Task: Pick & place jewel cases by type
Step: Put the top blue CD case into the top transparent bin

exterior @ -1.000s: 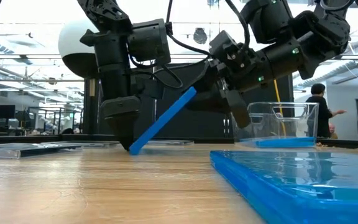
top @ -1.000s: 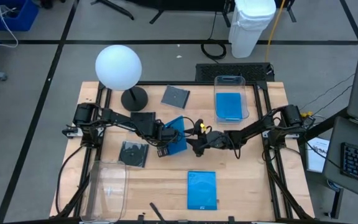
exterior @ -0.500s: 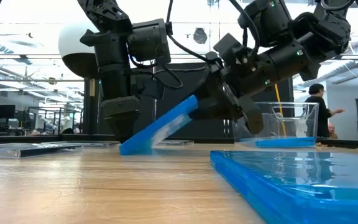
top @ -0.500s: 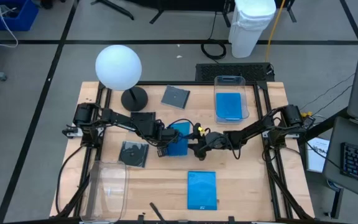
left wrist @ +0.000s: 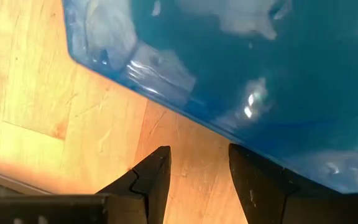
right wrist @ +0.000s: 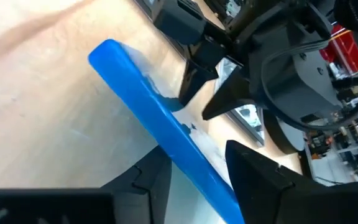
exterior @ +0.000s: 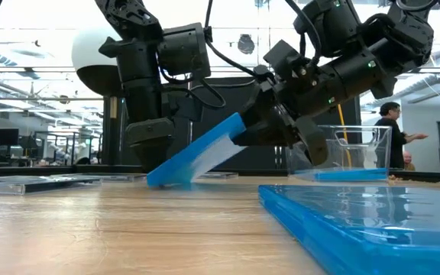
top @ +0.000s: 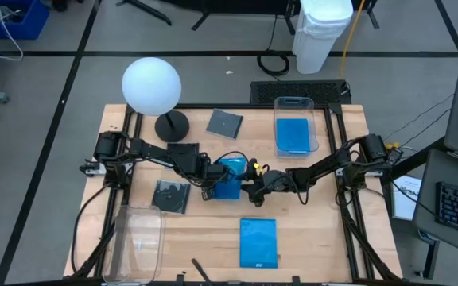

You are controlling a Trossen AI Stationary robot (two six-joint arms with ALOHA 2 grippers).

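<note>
At the centre of the high view, the right gripper (top: 247, 187) clamps one edge of a bright blue jewel case (exterior: 197, 151), which stands tilted (its lower edge on the wooden table (top: 316, 222)). The left gripper (top: 210, 191) hangs just beside that lower edge, fingers (left wrist: 157, 177) parted and empty, above the tabletop.
</note>
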